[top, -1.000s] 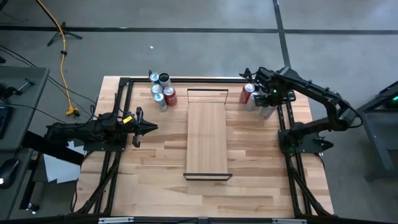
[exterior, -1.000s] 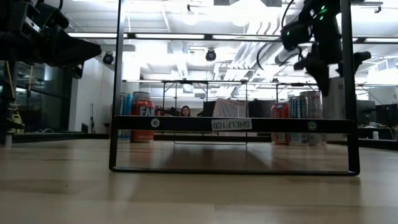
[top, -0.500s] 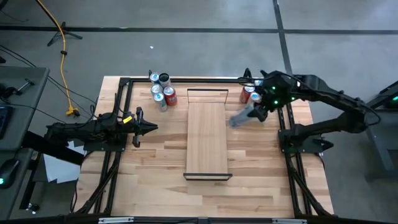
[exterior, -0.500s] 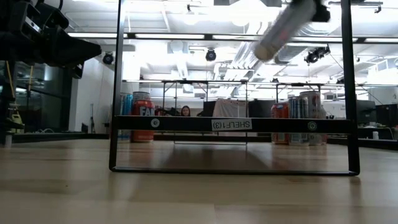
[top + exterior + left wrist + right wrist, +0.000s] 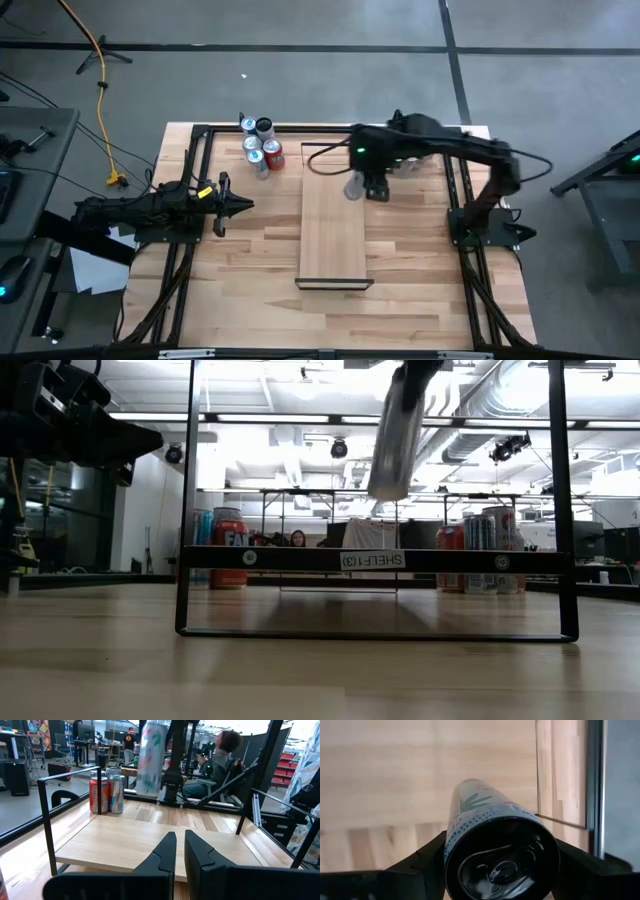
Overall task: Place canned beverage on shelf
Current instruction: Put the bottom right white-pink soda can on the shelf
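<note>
Can (image 5: 354, 185) swung from table edge to above shelf (image 5: 333, 240), clamped in right pincer (image 5: 368, 186)

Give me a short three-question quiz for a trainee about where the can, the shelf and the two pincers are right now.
1. True or false: the pale slim beverage can already stands on the long pale wooden shelf.
2. Which pincer grips that can?
A. left pincer
B. right pincer
C. neither
3. Fill in: the left pincer, waiting beside the shelf, has its fingers ____.

Key:
1. False. In the low view the can hangs in the air above the shelf.
2. B
3. shut
</note>
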`<control>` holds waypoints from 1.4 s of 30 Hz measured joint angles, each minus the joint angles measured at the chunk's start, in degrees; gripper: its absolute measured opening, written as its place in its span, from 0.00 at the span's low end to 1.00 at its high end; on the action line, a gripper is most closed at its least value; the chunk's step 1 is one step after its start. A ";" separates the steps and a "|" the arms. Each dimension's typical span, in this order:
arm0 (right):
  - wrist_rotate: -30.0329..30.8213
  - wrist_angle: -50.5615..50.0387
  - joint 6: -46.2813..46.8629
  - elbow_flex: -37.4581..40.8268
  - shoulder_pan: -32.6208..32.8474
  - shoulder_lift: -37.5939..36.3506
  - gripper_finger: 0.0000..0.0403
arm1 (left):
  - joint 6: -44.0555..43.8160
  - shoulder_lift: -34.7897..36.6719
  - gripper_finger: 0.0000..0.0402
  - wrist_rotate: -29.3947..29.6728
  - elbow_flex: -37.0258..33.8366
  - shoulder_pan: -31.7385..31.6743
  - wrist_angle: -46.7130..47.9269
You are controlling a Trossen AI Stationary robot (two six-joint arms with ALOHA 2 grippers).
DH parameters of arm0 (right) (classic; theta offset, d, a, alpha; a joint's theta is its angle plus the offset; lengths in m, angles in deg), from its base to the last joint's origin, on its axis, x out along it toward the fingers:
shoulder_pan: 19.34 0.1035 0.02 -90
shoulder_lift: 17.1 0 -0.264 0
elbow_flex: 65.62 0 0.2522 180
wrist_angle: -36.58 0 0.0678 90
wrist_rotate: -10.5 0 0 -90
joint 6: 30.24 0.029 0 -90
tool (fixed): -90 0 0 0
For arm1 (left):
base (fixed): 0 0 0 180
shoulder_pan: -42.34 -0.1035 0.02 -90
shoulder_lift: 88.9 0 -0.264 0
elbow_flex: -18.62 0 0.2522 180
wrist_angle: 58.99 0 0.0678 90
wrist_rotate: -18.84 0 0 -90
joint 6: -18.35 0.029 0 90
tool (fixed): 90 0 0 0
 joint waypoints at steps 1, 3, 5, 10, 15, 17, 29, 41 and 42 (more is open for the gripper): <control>-0.05 -0.06 -1.86 -0.51 -0.27 1.50 0.62 | 0.00 0.00 0.00 0.00 0.01 0.00 0.02; -0.19 1.33 -5.59 -1.10 -0.69 4.10 0.62 | 0.00 0.00 0.00 0.00 0.02 0.00 0.02; -0.15 3.62 -8.92 -1.23 -1.19 6.17 0.63 | 0.00 0.01 0.00 0.00 0.02 0.00 0.00; 0.00 10.27 -14.21 -1.28 -2.33 9.70 0.63 | 0.00 0.00 0.00 0.00 0.02 0.00 0.02; 2.71 15.82 -17.77 -1.30 -2.69 11.68 0.63 | 0.00 0.01 0.00 0.00 0.01 0.00 0.02; 5.13 17.21 -19.04 -1.30 -2.66 12.42 0.63 | 0.00 0.01 0.00 0.00 0.02 0.00 0.00; 1.88 14.28 -16.07 -3.90 -4.76 15.83 0.64 | 0.00 0.00 0.00 0.00 0.02 0.00 0.01; 0.07 14.62 -16.07 -3.68 -6.05 15.83 0.64 | 0.00 -0.01 0.00 0.00 0.02 0.00 0.01; 0.09 14.72 -16.07 -3.68 -6.03 15.83 0.64 | 0.00 -0.01 0.00 0.00 0.02 0.00 0.02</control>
